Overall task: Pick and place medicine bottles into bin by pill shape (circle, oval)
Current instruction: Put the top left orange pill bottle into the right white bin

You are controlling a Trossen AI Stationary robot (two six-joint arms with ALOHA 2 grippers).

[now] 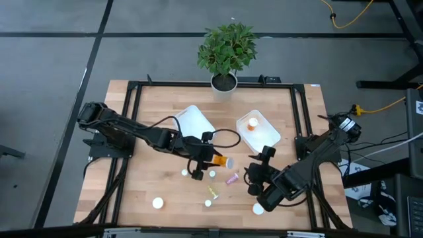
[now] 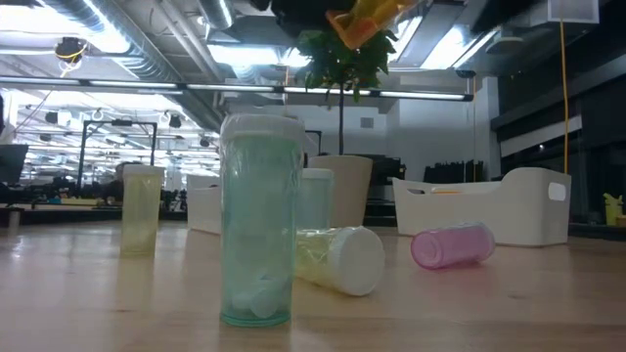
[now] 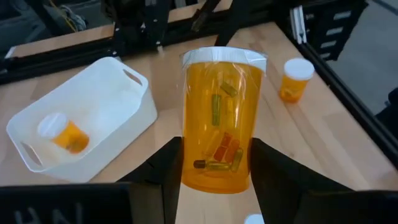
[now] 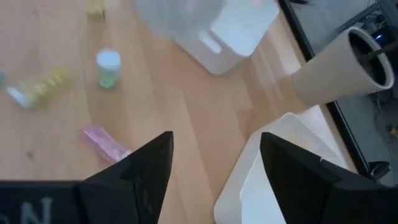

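Low view: a pale teal transparent bottle (image 2: 257, 220) stands nearest, white pills at its bottom; a yellow-green bottle (image 2: 337, 258) and a purple one (image 2: 452, 244) lie behind.

Left wrist view: the left gripper (image 3: 214, 163) grasps an orange white-capped bottle (image 3: 221, 118) holding oblong capsules. A white plastic bin (image 3: 84, 118) contains one orange bottle (image 3: 62, 133).

High view: a second white bin (image 1: 190, 123) lies beside it.

Right wrist view: the right gripper (image 4: 216, 165) hangs released over wood.

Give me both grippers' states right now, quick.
Left gripper: shut on the orange bottle, lifted above the table.
Right gripper: open, holding nothing, over the table beside a white bin.
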